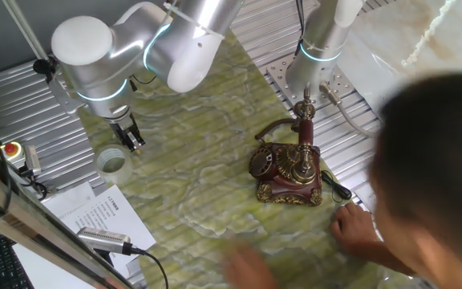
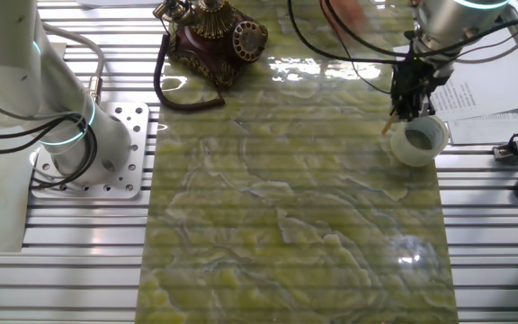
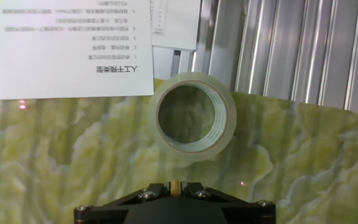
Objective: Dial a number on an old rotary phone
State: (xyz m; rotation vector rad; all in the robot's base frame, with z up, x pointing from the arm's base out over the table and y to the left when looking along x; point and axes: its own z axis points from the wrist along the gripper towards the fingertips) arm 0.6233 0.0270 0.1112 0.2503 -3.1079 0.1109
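In the hand view only the black base of the gripper (image 3: pixel 174 190) shows at the bottom edge; its fingers look pressed together into one narrow tip with a thin tan stick between them. Just beyond the tip lies a clear tape roll (image 3: pixel 194 116), flat on its side on the green marbled mat (image 3: pixel 55 155), close to the mat's edge. Past the roll, printed sheets of paper (image 3: pixel 67 50) overlap the mat's edge and lie on the ribbed metal table (image 3: pixel 303 50); the print is too small to read.

From one fixed view the gripper (image 1: pixel 133 144) hangs near the tape roll (image 1: pixel 112 164), apart from it as far as the angle shows. The other fixed view has the gripper (image 2: pixel 406 106) just beside the roll (image 2: pixel 419 139); whether they touch is unclear there.

The phone (image 1: pixel 289 170) stands well apart from the gripper, near the far side of the mat, by the arm's base (image 1: pixel 315 64), its handset up on the brass cradle and its black cord trailing off. In the other fixed view the phone (image 2: pixel 214 36) is cut off by the top edge. A person's head (image 1: pixel 435 160), blurred, blocks the right of one fixed view, with a hand (image 1: pixel 355 229) resting near the phone.
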